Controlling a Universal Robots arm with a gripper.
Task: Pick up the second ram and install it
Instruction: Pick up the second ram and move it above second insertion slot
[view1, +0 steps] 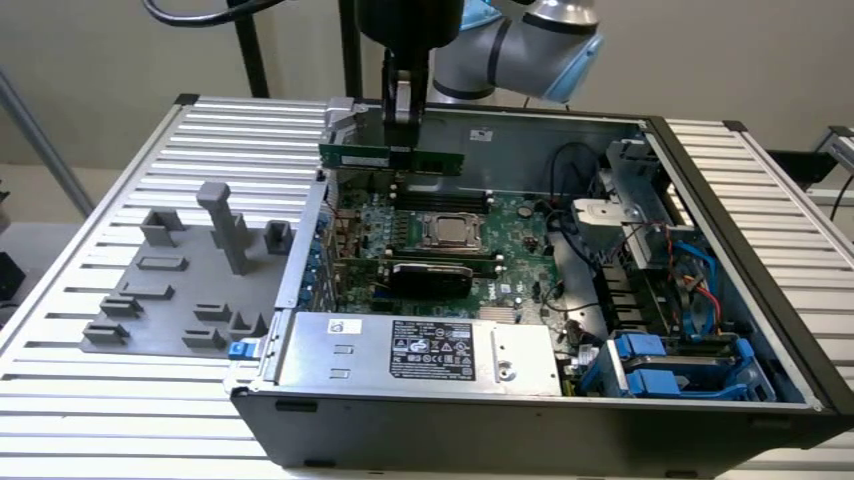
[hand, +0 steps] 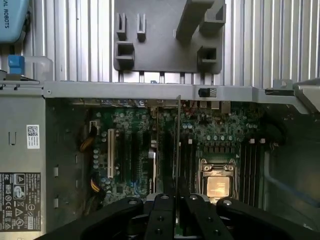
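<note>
Carrying the ram above the open case, the hand is clenched on the stick near its middle, with the long side held level. The stick hangs clear of the board, over the part of the case nearest the counter's far edge, and touches nothing but the fingers. In the wrist view the ram appears edge-on as a thin line running out from the hand, parallel with the black slots beside the socket.

Step in hand, by judgement: pick-up is done and install is not yet done, since the stick is well above the board. Seating calls for the lower edge to be directly over a free slot and in line with it, then a straight downward press.

Hard to make out: whether any slot is already filled, and whether the stick sits exactly over one. The arm is cut off at the exterior view's upper border. A gray fixture lies beside the case, toward the counter edge at the exterior view's left.
</note>
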